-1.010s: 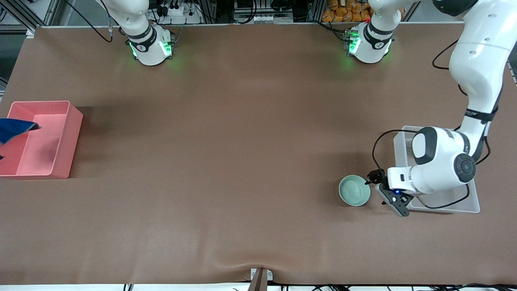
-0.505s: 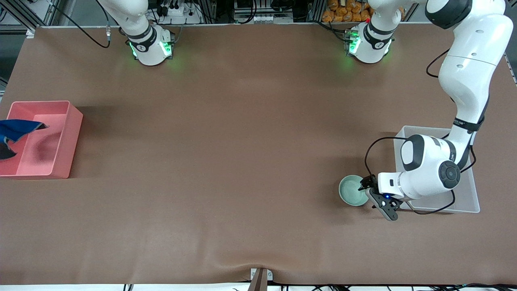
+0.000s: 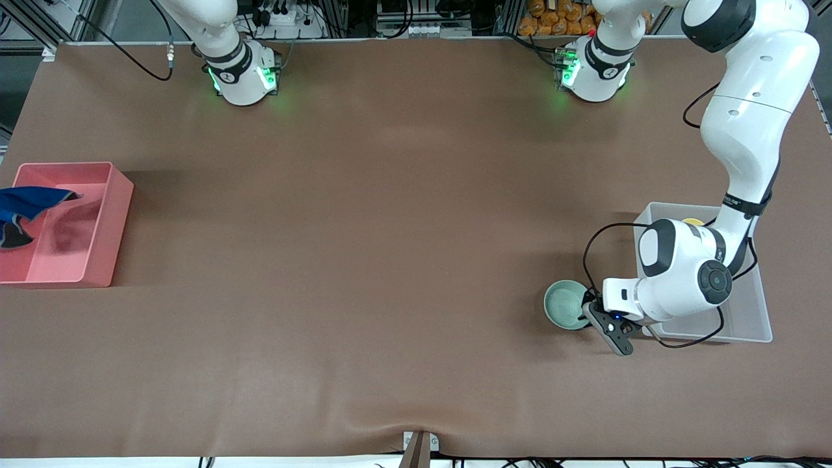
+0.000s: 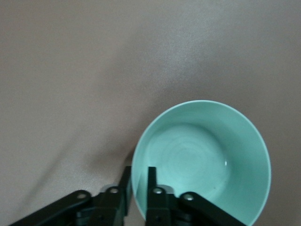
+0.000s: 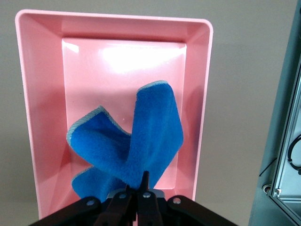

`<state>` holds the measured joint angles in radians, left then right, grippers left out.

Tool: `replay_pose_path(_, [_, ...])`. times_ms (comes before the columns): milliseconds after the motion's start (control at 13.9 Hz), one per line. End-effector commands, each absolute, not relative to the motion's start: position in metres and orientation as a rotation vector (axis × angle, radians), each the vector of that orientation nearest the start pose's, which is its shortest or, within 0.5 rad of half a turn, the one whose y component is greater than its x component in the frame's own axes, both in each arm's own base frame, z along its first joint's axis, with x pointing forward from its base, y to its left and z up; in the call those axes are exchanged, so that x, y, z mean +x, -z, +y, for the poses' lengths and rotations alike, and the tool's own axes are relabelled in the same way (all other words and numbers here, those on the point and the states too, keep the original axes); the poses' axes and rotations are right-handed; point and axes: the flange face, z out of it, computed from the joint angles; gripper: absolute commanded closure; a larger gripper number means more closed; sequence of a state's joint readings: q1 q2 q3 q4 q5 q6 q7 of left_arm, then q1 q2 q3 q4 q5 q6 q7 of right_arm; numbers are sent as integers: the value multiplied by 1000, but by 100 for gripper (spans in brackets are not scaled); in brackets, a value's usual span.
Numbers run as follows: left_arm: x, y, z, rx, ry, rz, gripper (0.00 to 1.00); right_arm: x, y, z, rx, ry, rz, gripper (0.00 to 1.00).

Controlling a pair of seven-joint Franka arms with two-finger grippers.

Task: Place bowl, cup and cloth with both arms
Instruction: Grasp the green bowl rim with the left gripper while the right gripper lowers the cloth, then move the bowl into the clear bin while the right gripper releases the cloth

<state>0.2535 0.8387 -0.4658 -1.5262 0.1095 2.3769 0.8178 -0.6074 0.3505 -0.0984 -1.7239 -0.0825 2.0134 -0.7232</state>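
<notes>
Currently the left gripper (image 3: 590,309) sits at the rim of the bowl (image 3: 566,304), at the bowl's 3 o'clock edge in the front view; the left wrist view shows one finger (image 4: 152,188) inside the bowl (image 4: 202,160) and the other outside, jaws still closing with the rim wall between them. Bowl rests upright on the brown table (image 3: 390,227), toward the left arm's end, just beside the clear tray (image 3: 747,328), which lies at its 3 o'clock. A yellow sliver of the cup (image 3: 693,222) shows in that tray, mostly hidden by the left arm (image 3: 682,273). Toward the right arm's end stands the pink bin (image 3: 97,260). The cloth (image 3: 23,201) hangs over the bin's interior at the frame's 9 o'clock edge. In the right wrist view the right gripper (image 5: 138,193) is over the pink bin (image 5: 197,94), jaws pressed together on a gathered fold of the cloth (image 5: 136,146); the rest of the fabric droops in loose lobes, grey-blue stitched edge visible. Whether the lowest fold touches the bin floor cannot be told.
</notes>
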Motion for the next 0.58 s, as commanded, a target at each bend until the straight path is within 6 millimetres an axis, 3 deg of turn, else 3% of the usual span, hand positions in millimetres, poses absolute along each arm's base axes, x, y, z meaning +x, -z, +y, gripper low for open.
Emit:
replay_pose_path(0, [718,-215,-90,-2923,318,1556,100,479,-373,-420,-3118,-228,-79,100])
replay_pose_path(144, [720,-237,-78,-2945,311,1517,100,476,-359,-426,-3102,-250,-65,100])
replay_pose_path(289, [718,-268,-56,-3042,265,1410,100,484,-358,-413,-3091,-265,-78,100])
replay_pose_path(505, [719,-340,-59,-3270,202,1172,100,485,-339,-413,-3067,-300,-96,100])
